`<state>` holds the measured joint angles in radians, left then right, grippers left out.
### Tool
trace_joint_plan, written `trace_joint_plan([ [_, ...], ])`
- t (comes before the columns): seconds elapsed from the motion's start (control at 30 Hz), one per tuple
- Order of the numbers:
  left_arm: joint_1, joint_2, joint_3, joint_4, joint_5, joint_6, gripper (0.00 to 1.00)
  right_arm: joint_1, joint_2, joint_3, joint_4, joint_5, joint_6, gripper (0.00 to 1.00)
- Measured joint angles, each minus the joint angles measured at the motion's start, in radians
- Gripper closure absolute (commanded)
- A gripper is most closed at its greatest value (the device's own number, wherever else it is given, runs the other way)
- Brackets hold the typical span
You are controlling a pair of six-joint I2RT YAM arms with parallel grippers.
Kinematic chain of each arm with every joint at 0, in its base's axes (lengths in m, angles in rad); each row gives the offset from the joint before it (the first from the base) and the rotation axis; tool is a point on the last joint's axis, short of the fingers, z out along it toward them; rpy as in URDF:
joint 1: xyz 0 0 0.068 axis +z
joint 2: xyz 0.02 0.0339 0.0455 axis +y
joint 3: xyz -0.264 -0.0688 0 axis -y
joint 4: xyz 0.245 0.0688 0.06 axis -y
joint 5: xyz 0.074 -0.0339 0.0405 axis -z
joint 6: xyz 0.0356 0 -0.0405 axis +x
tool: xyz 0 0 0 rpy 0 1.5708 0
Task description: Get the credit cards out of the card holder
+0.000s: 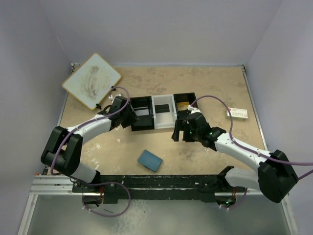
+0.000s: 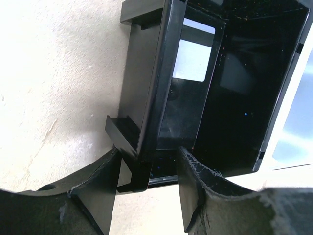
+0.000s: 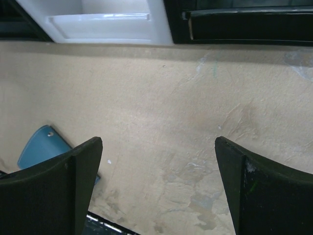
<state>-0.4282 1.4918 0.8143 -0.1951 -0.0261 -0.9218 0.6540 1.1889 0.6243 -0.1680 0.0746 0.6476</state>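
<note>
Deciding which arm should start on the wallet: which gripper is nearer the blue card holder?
Right. The right gripper hangs open just beyond and right of the card holder; the left gripper is farther off, straddling the tray's left end wall.

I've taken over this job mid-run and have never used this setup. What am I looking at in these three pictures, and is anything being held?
Two robot arms are bolted at the near edge of the table. The wide picture looks down from above and behind them. The other two come from a camera on each wrist. On the table lie a three-part tray, a closed blue card holder, a small printed box and a white board. The left pincer has its fingers either side of the tray's left wall. Whether it pinches yet is unclear. The right pincer hangs open over bare table, holding nothing.
</note>
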Motion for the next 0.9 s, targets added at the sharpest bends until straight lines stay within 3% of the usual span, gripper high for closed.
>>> trace_joint_plan([
  [0.17, 0.000, 0.049, 0.023, 0.035, 0.007, 0.025, 0.53, 0.000, -0.031, -0.014, 0.031, -0.084, 0.002, 0.02],
  [0.47, 0.000, 0.041, 0.033, 0.021, 0.002, 0.053, 0.30, 0.003, -0.069, -0.053, 0.155, -0.245, -0.008, 0.08],
  [0.63, -0.001, -0.106, 0.033, -0.087, -0.098, 0.078, 0.24, 0.067, -0.067, -0.037, 0.181, -0.244, -0.032, 0.17],
  [0.9, -0.001, -0.491, -0.052, -0.222, -0.242, 0.024, 0.23, 0.380, 0.168, 0.160, 0.184, -0.136, -0.094, 0.31],
])
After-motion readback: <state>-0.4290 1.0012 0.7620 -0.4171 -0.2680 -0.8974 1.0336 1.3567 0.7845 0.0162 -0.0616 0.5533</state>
